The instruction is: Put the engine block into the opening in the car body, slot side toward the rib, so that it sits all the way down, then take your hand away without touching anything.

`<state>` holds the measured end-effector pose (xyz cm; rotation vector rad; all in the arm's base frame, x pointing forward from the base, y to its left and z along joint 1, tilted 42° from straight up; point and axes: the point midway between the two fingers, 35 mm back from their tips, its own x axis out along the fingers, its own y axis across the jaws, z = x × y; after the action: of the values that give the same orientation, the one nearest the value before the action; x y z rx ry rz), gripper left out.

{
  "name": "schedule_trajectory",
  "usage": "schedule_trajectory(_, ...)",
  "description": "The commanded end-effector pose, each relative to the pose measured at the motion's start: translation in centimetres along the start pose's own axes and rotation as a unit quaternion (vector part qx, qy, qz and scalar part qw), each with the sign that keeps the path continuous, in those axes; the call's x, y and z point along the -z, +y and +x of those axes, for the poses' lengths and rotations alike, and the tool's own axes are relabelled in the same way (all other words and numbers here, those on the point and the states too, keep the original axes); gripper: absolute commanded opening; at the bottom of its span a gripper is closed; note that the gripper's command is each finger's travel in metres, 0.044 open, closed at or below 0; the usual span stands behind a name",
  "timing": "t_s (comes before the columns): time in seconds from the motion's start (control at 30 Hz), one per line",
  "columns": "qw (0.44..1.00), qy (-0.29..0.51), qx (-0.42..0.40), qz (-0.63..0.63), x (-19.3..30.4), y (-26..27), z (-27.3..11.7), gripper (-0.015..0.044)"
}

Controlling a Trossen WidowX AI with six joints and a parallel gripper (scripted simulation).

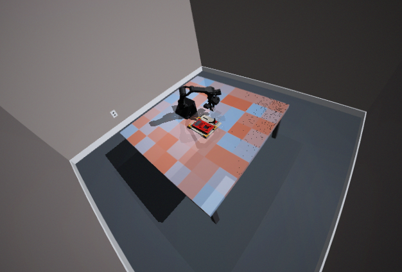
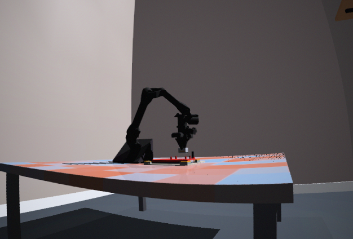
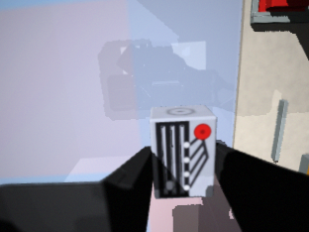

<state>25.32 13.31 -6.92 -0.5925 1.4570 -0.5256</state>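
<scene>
The engine block (image 2: 184, 150) (image 3: 195, 171) is a small light-grey block, with black stripes and a red dot on its top face in the wrist view. My gripper (image 2: 182, 147) (image 3: 181, 152) is shut on it, one black finger at each side, and holds it raised above the table. The red car body (image 1: 200, 125) (image 2: 168, 160) lies low on its cream base; only a red corner (image 3: 284, 6) shows at the top right of the wrist view. The block is beside the car body, on the arm's side. The opening and rib are too small to make out.
The cream base (image 3: 258, 74) has a grey bar (image 3: 279, 130) on it in the wrist view. A black upright post (image 2: 192, 154) stands near the car body, with several short red pegs around it. The arm's base (image 1: 185, 108) stands behind on the patchwork table (image 1: 194, 168).
</scene>
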Motion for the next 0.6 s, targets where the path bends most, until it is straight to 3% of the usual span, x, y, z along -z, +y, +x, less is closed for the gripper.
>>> schedule_trajectory(0.0, 1.000, -0.001, -0.005, 0.004, -0.2, 0.0, -1.3, 0.0000)
schedule_trajectory(0.57, 1.000, 0.000, -0.004, 0.004, 0.3, -0.6, -6.7, 0.0000)
